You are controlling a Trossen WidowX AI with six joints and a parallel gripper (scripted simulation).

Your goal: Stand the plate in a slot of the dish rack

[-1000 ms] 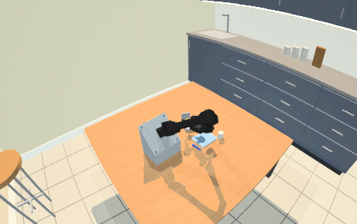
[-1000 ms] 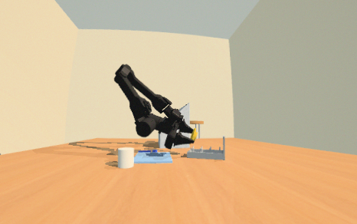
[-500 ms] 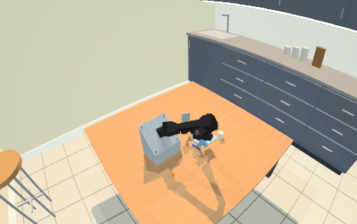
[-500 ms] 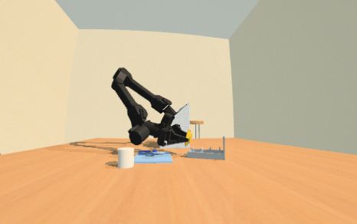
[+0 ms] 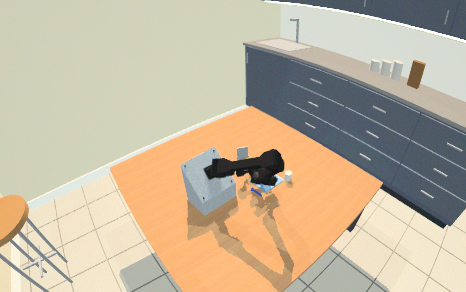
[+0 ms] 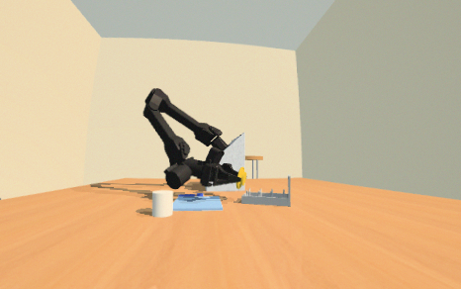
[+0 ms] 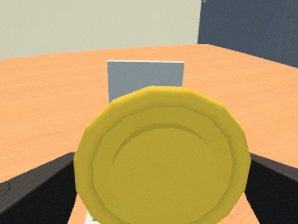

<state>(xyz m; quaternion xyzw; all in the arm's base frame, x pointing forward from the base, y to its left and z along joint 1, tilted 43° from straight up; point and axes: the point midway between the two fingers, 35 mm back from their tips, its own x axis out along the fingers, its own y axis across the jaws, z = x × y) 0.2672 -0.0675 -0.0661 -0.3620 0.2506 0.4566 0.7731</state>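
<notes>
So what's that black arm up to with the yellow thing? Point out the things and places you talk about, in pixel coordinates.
The robot arm's gripper point(image 6: 239, 177) point(image 7: 162, 162) is holding a yellow plate point(image 6: 241, 178) point(image 7: 167, 170) by its edges, roughly upright. The plate is near the grey dish rack point(image 6: 267, 200) point(image 7: 145, 77) but not standing in a slot yet. A white cup point(image 5: 288, 176) point(image 6: 162, 204) and a blue cloth-like sheet point(image 5: 274, 184) point(image 6: 199, 204) lie nearby.
</notes>
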